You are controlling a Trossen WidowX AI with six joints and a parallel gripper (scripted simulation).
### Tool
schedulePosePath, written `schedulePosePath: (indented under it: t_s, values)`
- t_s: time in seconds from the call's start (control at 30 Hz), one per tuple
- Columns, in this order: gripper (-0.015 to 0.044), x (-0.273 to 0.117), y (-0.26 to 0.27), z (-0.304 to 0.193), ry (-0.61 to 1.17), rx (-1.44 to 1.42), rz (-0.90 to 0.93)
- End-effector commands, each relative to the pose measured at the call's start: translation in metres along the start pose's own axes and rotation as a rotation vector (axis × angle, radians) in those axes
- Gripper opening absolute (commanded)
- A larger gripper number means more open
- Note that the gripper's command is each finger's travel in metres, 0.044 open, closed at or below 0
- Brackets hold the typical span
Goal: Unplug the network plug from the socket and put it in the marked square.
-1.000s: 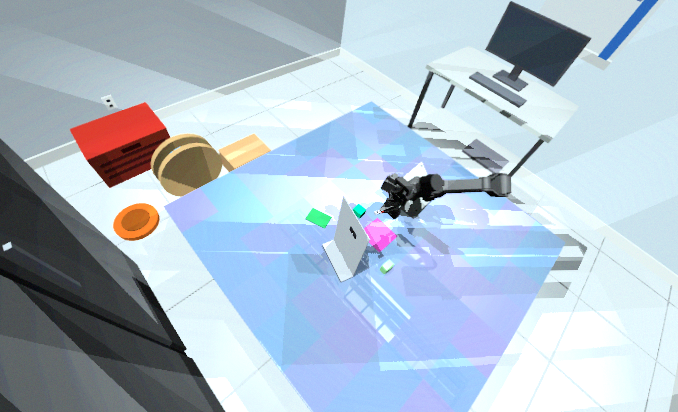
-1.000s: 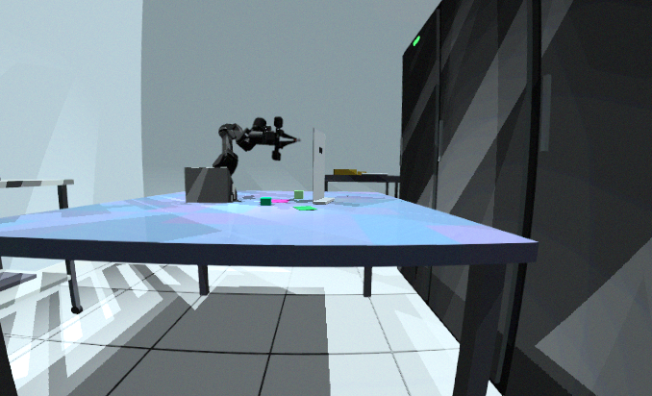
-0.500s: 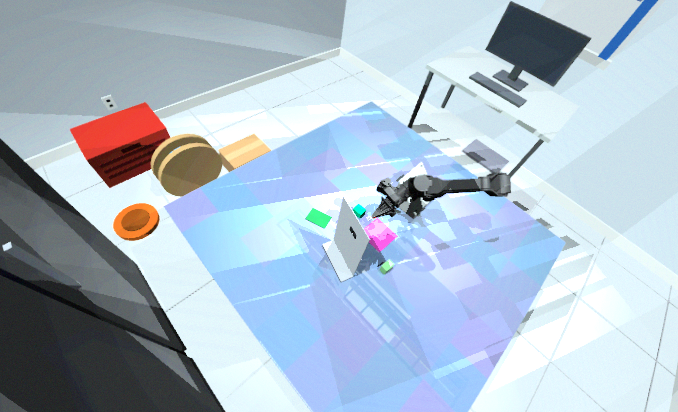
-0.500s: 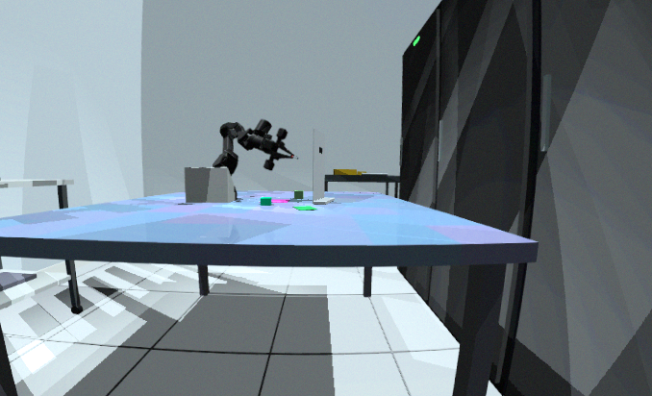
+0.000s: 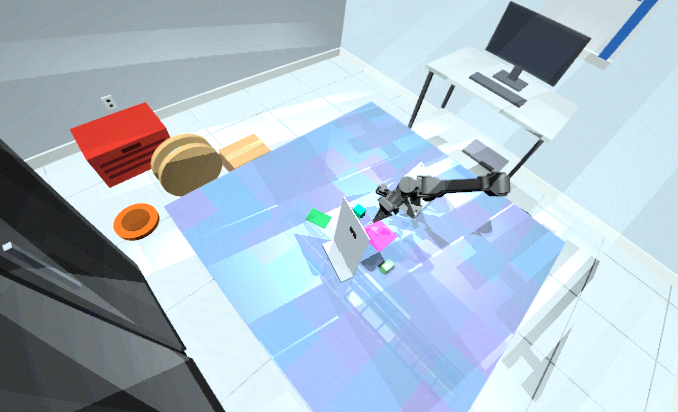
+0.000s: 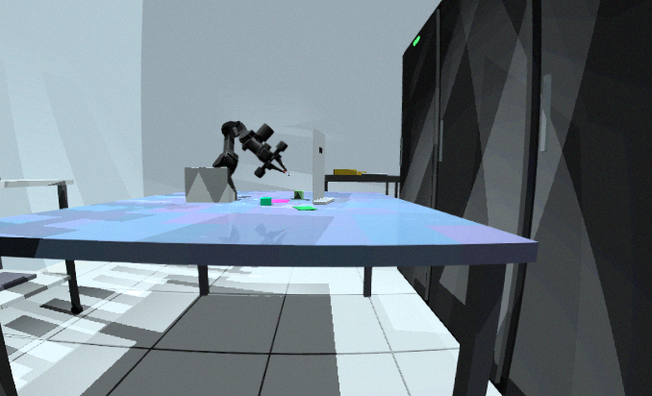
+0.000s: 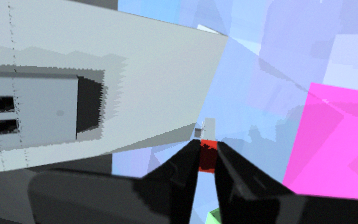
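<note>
My gripper is shut on the plug, whose red body shows between the fingertips, with a small pale end beyond them. The gripper points obliquely down, in the air above the table, on the robot's side of the upright panel and apart from it. The grey socket plate shows two dark openings, with no plug in either. The magenta square lies flat on the table, to the right in the wrist view. The plug's tab cannot be made out.
A teal block stands near the panel and the magenta square. A green block stands on the square's other side. A flat green patch lies behind the panel.
</note>
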State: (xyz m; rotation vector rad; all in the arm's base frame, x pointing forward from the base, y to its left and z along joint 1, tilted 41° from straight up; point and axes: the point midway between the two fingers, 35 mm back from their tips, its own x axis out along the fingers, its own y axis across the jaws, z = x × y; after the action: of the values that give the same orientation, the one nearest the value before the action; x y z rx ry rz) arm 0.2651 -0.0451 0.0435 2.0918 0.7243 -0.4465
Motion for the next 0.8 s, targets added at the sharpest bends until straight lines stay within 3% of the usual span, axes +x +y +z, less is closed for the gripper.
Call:
schedulePosePath:
  t_s: [0.0, 0.4, 0.77]
  values:
    - [0.0000, 0.001, -0.011, -0.004, 0.030, -0.015, -0.061]
    - [0.0000, -0.004, -0.053, -0.020, 0.139, -0.022, -0.256]
    - [0.0000, 0.000, -0.060, -0.020, 0.145, -0.022, -0.268]
